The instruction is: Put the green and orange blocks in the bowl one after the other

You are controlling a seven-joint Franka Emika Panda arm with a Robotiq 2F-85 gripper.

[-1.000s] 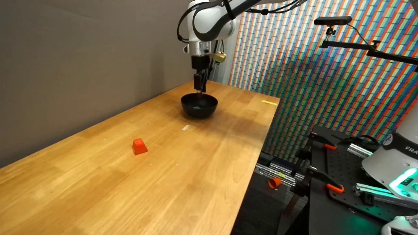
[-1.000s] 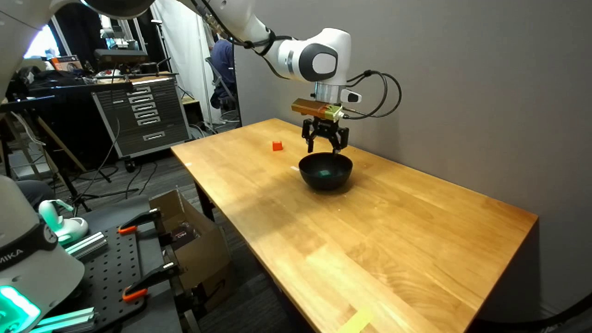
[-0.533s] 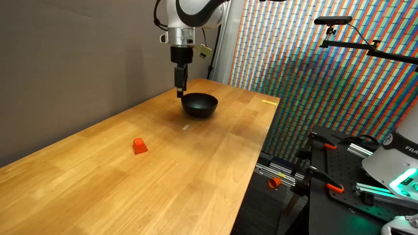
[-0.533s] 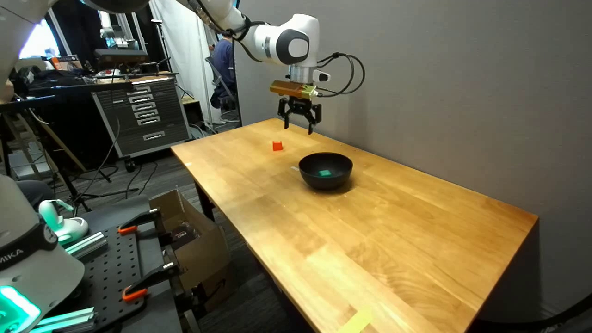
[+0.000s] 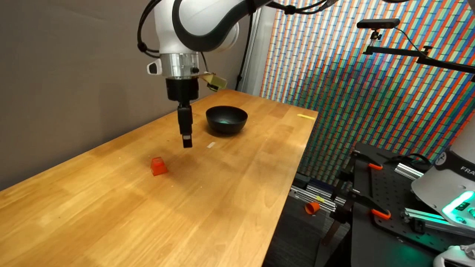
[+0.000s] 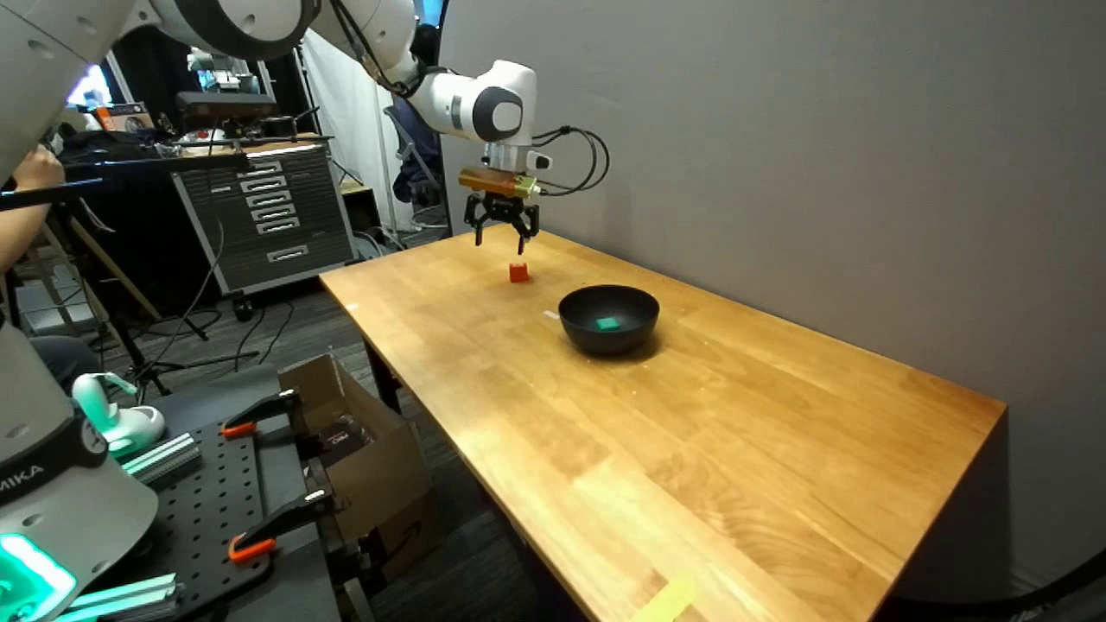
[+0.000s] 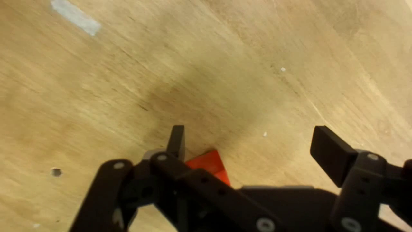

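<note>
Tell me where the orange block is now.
In both exterior views, the orange block sits on the wooden table, left of the black bowl and lower in the picture than the open gripper.

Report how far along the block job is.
Done: the green block lies inside the black bowl.
In hand: the gripper, open and holding nothing, hangs above the table near the orange block, likely to grasp it next.
Left: the orange block, sitting on the table, must go into the bowl.
</note>
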